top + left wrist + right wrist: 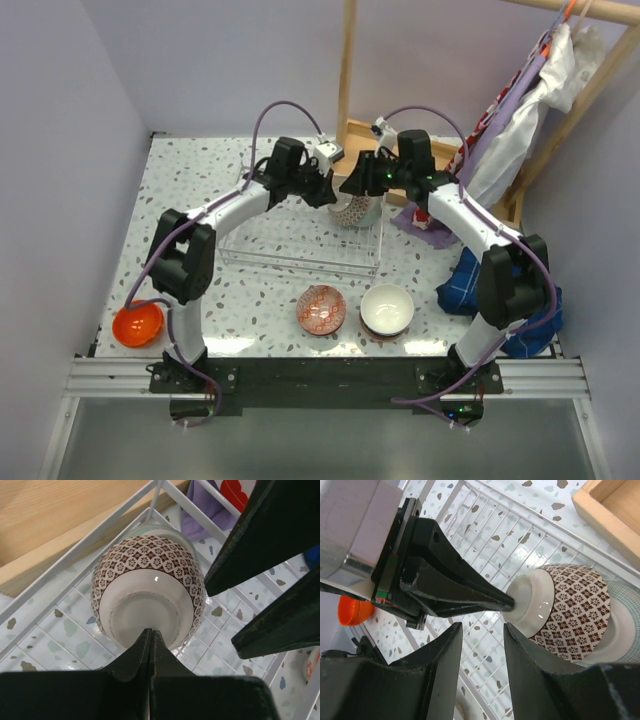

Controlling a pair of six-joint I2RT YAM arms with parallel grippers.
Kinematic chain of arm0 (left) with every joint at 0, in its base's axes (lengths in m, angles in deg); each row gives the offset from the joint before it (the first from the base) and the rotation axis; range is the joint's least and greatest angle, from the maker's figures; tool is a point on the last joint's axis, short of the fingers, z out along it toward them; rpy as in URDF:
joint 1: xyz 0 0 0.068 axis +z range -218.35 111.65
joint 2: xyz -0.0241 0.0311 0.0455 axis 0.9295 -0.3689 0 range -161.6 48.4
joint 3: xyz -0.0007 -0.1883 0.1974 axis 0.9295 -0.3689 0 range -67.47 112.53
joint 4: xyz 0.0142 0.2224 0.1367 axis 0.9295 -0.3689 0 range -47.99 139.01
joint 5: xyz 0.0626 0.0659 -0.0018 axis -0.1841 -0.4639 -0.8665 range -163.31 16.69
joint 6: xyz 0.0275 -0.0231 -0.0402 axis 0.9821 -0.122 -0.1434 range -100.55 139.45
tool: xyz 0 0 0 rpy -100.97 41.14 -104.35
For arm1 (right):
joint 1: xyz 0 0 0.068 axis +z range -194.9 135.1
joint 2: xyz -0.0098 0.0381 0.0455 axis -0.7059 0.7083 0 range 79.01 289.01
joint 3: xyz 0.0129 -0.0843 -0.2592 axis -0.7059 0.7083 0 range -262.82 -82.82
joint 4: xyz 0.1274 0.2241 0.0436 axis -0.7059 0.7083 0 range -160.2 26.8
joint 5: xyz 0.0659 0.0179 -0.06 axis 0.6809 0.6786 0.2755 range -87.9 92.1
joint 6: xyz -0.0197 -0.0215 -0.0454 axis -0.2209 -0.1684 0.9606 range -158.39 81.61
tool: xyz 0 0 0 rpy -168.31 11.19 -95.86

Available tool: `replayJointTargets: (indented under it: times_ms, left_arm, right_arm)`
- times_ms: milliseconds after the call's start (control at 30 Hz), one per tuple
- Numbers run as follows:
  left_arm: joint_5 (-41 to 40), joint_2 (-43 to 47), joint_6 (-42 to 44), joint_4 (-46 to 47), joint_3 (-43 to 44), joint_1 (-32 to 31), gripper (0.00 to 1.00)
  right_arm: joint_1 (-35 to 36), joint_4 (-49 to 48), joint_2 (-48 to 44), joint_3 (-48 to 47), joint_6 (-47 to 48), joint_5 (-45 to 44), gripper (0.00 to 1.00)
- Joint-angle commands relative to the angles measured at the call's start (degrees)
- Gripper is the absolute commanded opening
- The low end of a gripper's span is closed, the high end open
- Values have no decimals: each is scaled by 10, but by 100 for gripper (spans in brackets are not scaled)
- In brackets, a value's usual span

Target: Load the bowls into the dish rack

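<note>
The wire dish rack (300, 245) sits mid-table. In its far right corner a brown-patterned bowl (355, 211) lies on its side, nested in a pale green bowl (626, 630). My left gripper (151, 632) is shut and empty, its tips against the patterned bowl's (150, 575) white foot. My right gripper (482, 626) is open just beside that bowl (570, 610), one finger near its foot, holding nothing. A red-patterned bowl (321, 308) and a white bowl (387, 308) sit in front of the rack. An orange bowl (137, 323) sits at the near left edge.
A wooden tray-like frame (400, 150) stands just behind the rack's right corner and also shows in the left wrist view (50, 520). Clothes hang on a wooden stand (530, 100) at the far right. A blue cloth (480, 285) lies by the right arm.
</note>
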Motion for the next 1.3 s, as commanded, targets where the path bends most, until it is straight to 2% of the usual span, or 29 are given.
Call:
replayJointTargets:
  times_ms: [0,533,600,733,767,833,867,933,967,1033,1067,1100,1200,1267]
  left_arm:
    - [37,-10,-17,6,17,-10,0]
    - [33,-74,-51,14,136,-33,0]
    - [17,-45,-44,-2,139,-32,0]
    - [-30,47,-29,-53,122,-5,0]
    - [-58,84,-11,-77,115,19,2]
    - [-77,116,9,-106,100,47,18]
    - [-95,139,18,-137,96,80,33]
    - [-114,157,49,-170,93,110,42]
    - [-121,173,57,-200,90,139,48]
    - [-121,191,78,-224,79,166,53]
    - [-129,211,80,-237,52,190,55]
    - [-135,225,84,-236,29,202,57]
    - [-170,287,79,-217,-70,241,63]
    - [-181,327,74,-216,-123,266,66]
  right_arm:
    - [-4,16,-40,-18,32,-20,43]
    - [-12,26,-70,-13,48,-26,44]
    - [-12,32,-76,-18,52,-22,44]
    - [-11,52,-111,-10,121,-5,48]
    - [-11,64,-120,-4,134,2,49]
    - [-12,83,-138,8,175,14,52]
    - [-12,110,-140,10,187,38,53]
    - [-12,139,-140,10,227,71,57]
    - [-6,172,-139,10,245,107,68]
    - [15,211,-139,12,336,104,68]
    - [31,255,-144,13,377,95,68]
    - [67,278,-148,16,457,73,67]
    - [139,353,-160,25,588,40,66]
    - [181,402,-155,21,630,35,65]
